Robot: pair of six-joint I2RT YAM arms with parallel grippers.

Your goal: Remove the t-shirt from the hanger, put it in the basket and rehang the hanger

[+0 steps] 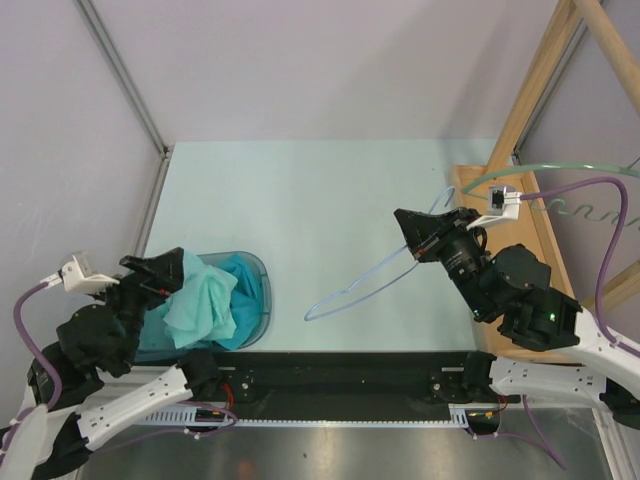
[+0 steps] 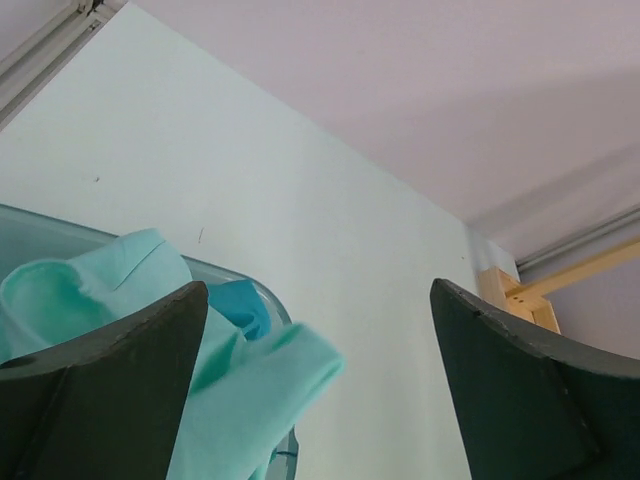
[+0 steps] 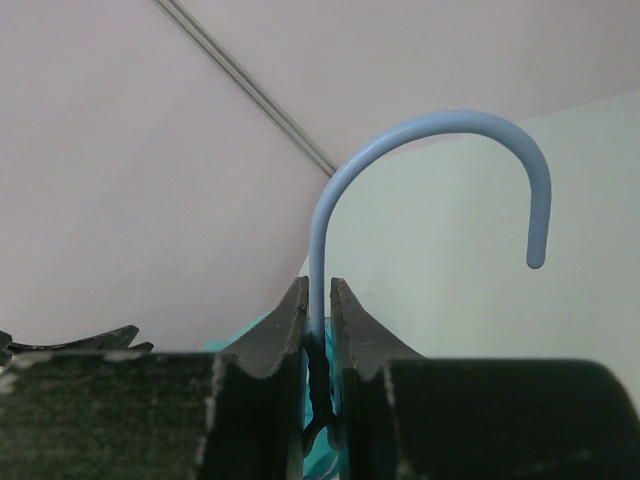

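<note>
Mint-green and limp, the t-shirt (image 1: 200, 300) below our spread left gripper (image 2: 318, 340) should pinch at any fold, while our right gripper (image 3: 320, 310) clamps the neck of the stiff wire hanger (image 1: 362, 288).

Overhead camera looking down on table (image 1: 330, 200); both wrist cameras peering close past own fingers (image 2: 100, 390), skimming across same table.

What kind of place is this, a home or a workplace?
Probably a robot test booth in a lab. Two robot arms are bolted at the edge of a pale table, plain panels with metal framing enclose it, and a bare wooden rack stands at the right.
</note>
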